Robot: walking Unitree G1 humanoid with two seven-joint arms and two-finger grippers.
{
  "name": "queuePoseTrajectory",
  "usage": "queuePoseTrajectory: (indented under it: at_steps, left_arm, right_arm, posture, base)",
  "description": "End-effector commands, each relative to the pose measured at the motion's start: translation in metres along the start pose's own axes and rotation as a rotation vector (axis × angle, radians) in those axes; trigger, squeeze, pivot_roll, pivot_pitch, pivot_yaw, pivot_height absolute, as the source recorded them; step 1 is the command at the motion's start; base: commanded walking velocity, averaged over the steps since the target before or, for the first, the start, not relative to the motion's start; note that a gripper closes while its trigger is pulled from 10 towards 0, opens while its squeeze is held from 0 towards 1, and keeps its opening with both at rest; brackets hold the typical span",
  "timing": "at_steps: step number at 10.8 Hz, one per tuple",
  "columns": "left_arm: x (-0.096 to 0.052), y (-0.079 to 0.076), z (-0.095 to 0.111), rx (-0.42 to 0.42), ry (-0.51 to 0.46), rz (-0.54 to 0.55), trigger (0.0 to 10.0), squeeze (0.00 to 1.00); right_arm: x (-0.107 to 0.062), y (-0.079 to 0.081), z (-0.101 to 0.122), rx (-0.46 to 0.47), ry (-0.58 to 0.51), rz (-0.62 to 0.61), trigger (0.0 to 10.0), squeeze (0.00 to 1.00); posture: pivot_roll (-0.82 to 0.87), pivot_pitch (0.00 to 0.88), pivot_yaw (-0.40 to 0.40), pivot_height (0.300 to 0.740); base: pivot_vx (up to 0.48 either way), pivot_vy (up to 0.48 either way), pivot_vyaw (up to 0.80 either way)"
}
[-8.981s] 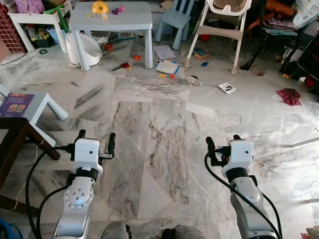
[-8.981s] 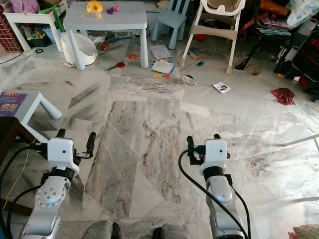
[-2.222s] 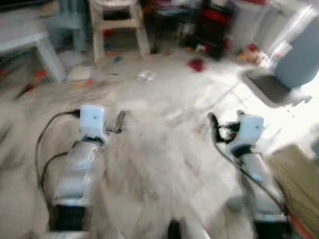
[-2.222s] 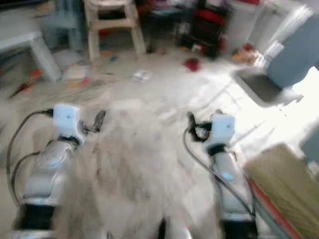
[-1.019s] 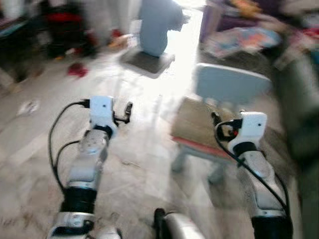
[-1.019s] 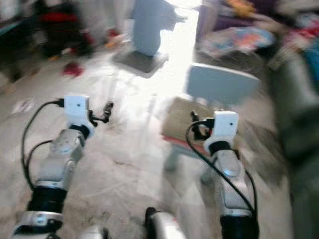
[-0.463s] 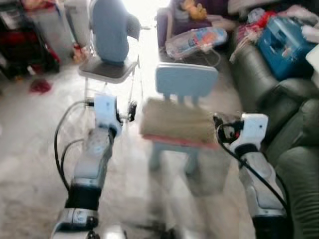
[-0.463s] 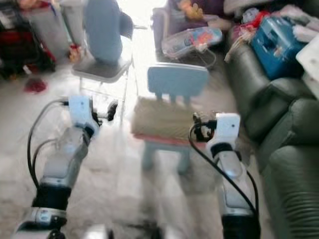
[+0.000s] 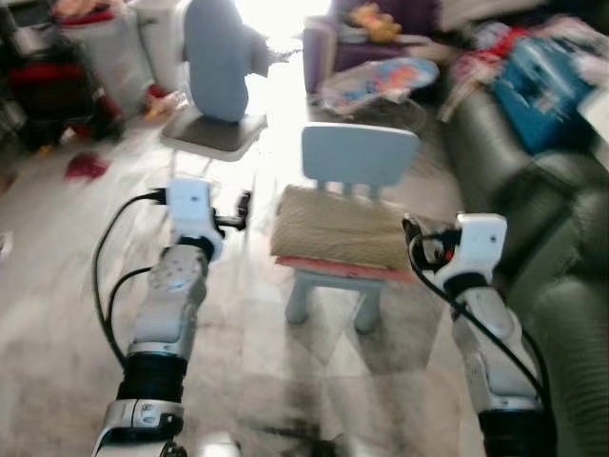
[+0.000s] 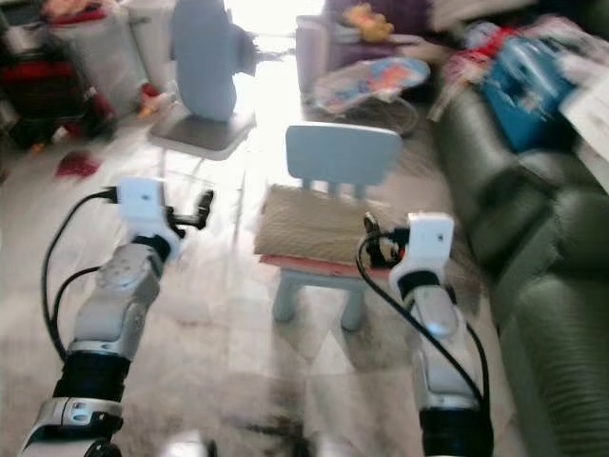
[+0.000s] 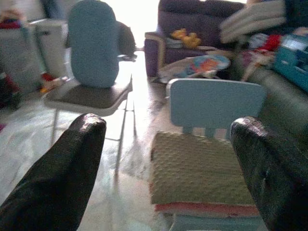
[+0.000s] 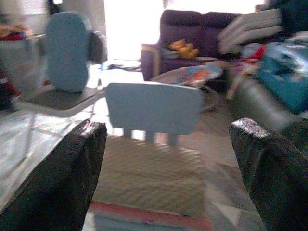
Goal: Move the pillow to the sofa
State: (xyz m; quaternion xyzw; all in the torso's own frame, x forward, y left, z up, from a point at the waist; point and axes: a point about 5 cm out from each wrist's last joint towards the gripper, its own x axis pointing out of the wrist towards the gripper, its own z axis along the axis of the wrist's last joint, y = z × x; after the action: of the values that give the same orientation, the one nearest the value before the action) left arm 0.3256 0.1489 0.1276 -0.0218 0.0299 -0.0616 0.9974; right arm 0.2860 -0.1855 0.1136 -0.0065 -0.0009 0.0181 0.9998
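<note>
Left gripper (image 9: 240,211) held out fwd at chest height, fingers (image 11: 57,178) spread wide, nothing betw. them; it is just off the left edge of the chair seat. Right gripper (image 10: 373,246) likewise raised, fingers (image 12: 269,173) wide apart and empty, near the seat's right front corner, close to the pillow's edge; contact can't be judged. Pillow (image 9: 344,228), beige w/ woven texture and a red underside strip, is laid flat on the seat of a small light-blue chair (image 9: 360,157), covering the seat up to the backrest. Dark green sofa (image 10: 533,276) seen just right of the chair, w/ a blue case (image 10: 528,81) and clutter on it. Grey-blue chair (image 9: 217,67) stands beyond, left. Marble floor (image 9: 57,286) underfoot.
</note>
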Motion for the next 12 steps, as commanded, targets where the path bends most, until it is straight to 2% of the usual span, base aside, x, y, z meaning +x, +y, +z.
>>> queuePoseTrajectory:
  at_steps: [1, 3, 7, 12]
  left_arm:
    - [0.0023, -0.0076, 0.0033, -0.006, -0.010, -0.027, 10.0, 0.00]
    - [0.0025, -0.0076, 0.0052, -0.009, -0.017, -0.026, 10.0, 0.00]
    - [0.0027, -0.0068, 0.0065, -0.010, -0.021, -0.015, 10.0, 0.00]
    - [0.0031, -0.0021, 0.0035, 0.008, -0.003, 0.040, 10.0, 0.00]
  right_arm:
    - [-0.0005, -0.0051, -0.0006, 0.000, 0.006, -0.018, 10.0, 0.00]
    - [0.0001, -0.0049, 0.0002, -0.004, 0.006, -0.013, 10.0, 0.00]
    - [0.0008, -0.0025, -0.0002, -0.012, 0.011, 0.007, 10.0, 0.00]
    - [0.0006, 0.0038, 0.0001, -0.033, 0.002, 0.064, 10.0, 0.00]
  posture:
    - [-0.09, 0.049, -0.041, 0.740]
    - [-0.09, 0.058, -0.039, 0.740]
    - [-0.09, 0.058, -0.037, 0.740]
    - [-0.08, 0.047, -0.041, 0.740]
  base:
    - [0.334, 0.000, -0.80]
    - [0.354, 0.000, -0.59]
    - [0.361, 0.076, 0.00]
    - [0.293, 0.380, 0.70]
